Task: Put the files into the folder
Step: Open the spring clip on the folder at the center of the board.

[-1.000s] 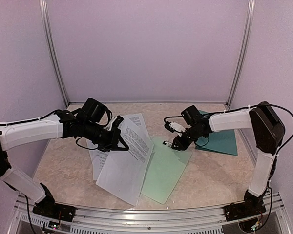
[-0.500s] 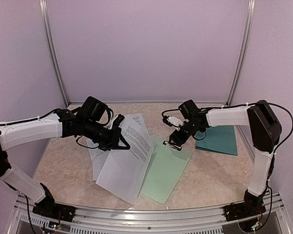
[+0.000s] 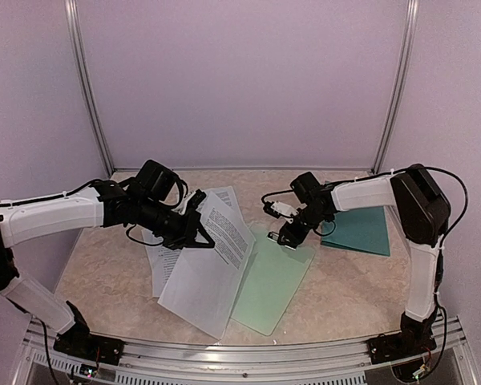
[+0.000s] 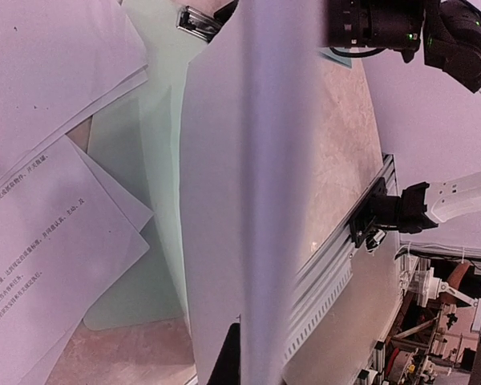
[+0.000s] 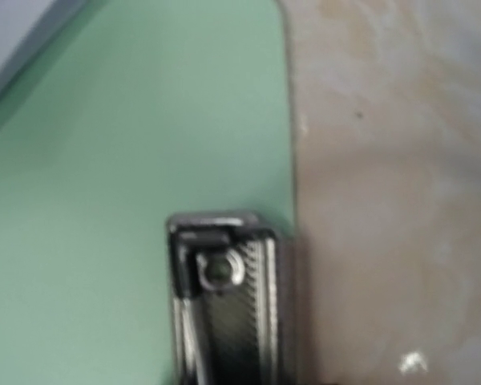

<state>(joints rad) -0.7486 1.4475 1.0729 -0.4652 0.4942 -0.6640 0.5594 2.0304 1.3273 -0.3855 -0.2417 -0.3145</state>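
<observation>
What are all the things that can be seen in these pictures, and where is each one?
files: several, white with black text, loose heap left of centre on the table.
lifted sheet: one, white, printed, held up over the heap.
clipboard: one, pale mint green, flat at centre, its left side under the heap.
clip: one, silver metal, at the clipboard's far end.
folder: one, dark teal, flat at far right.
table: one, beige marbled.
left gripper: one, black, shut on the lifted sheet.
right gripper: one, black, low over the clip; open or shut cannot be told.
</observation>
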